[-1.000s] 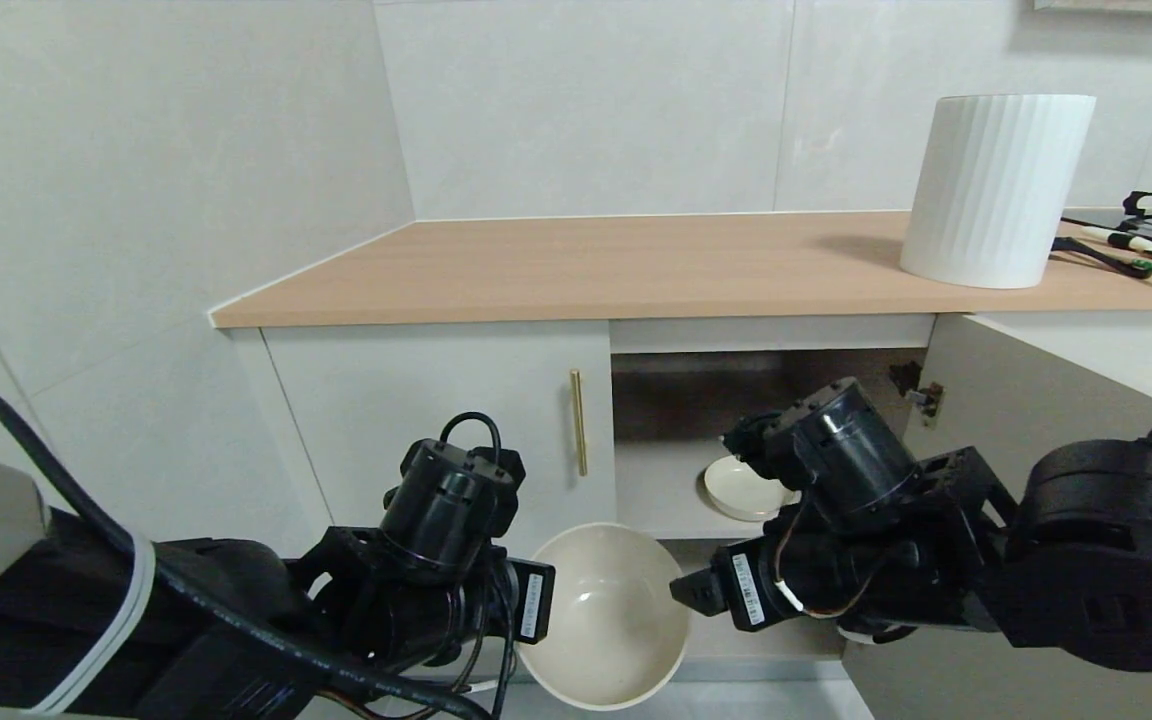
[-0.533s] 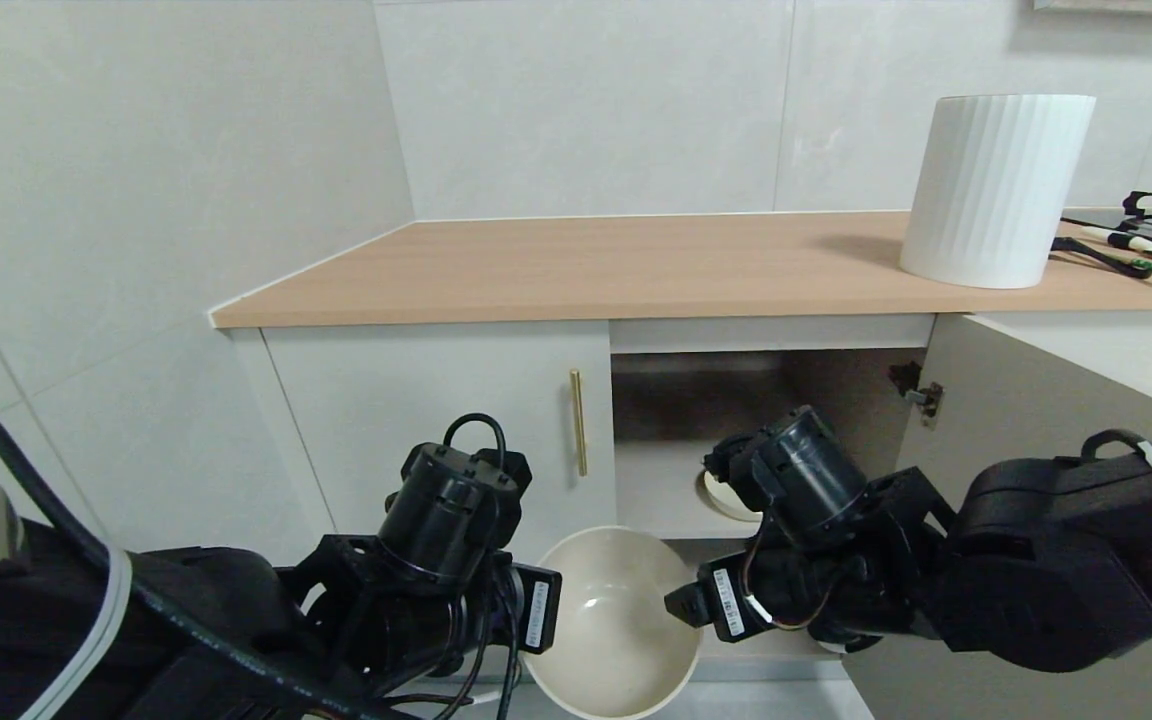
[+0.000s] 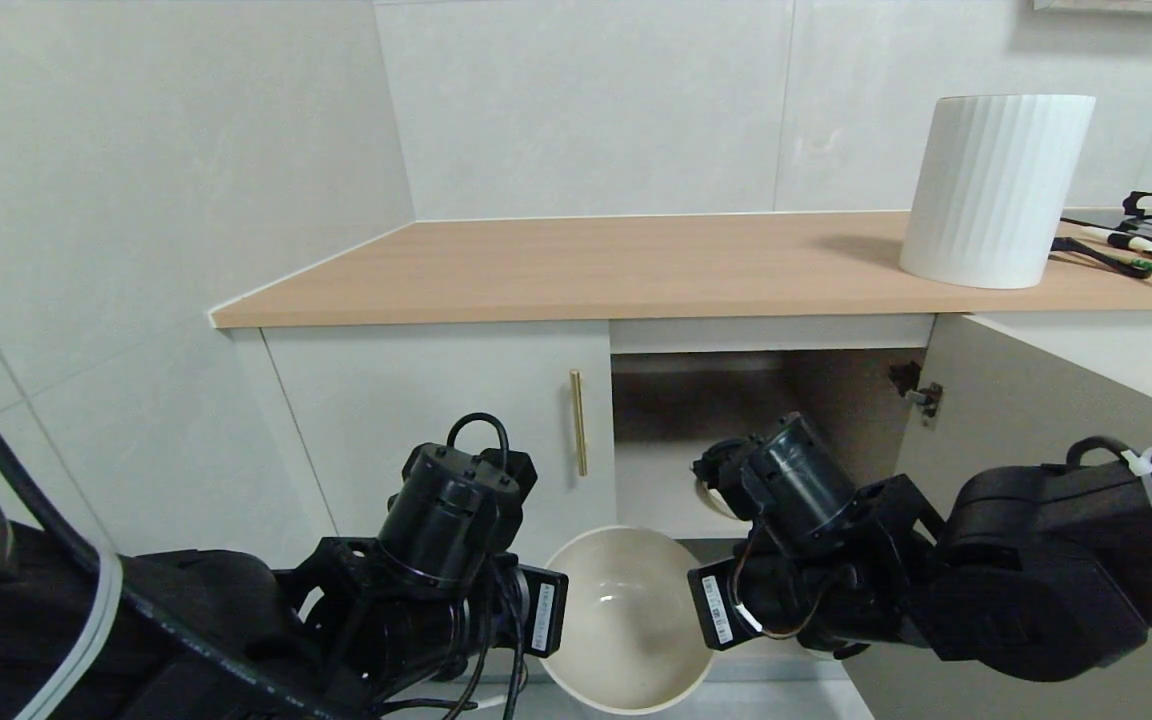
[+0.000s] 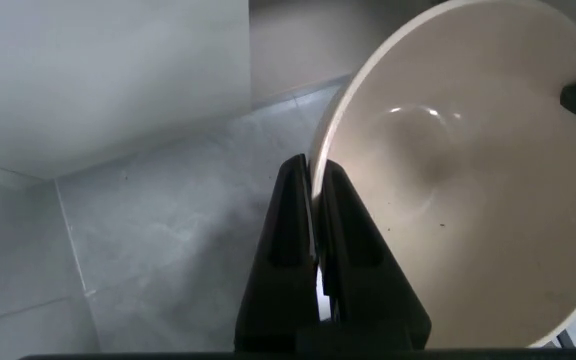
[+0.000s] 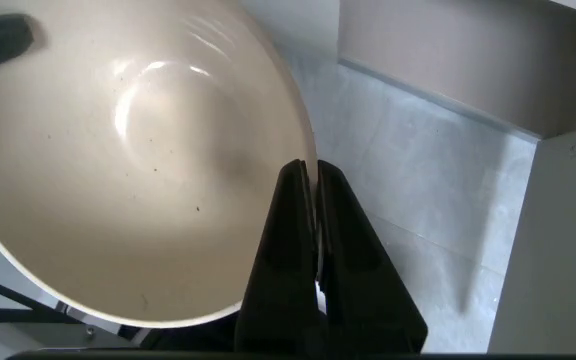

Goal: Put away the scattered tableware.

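1. Two hands hold one bowl (image 3: 626, 620) between them, in the air in front of the cupboard and below the desk (image 3: 586, 265).
2. The left hand (image 3: 548, 622) is pinched shut on the bowl's left rim. In the left wrist view its fingers (image 4: 290, 215) clamp the thin edge of the bowl (image 4: 468, 180), one inside and one outside.
3. The right hand (image 3: 701, 610) grips the opposite rim in the same way – its fingers (image 5: 333, 215) are closed over the edge of the bowl (image 5: 138, 170).
4. The bowl is cream, empty, and open towards the head camera; grey floor (image 4: 168, 230) lies under it.
5. Behind the right arm, the right cupboard door (image 3: 1036, 400) stands open, and a sliver of a plate (image 3: 707, 492) shows on the shelf inside.
6. The left door (image 3: 436, 400) is closed – its gold handle (image 3: 577, 422) stands upright.
7. On the desk stands a white ribbed cylinder (image 3: 996, 190), with some utensils (image 3: 1146, 245) just beside it at the far right.
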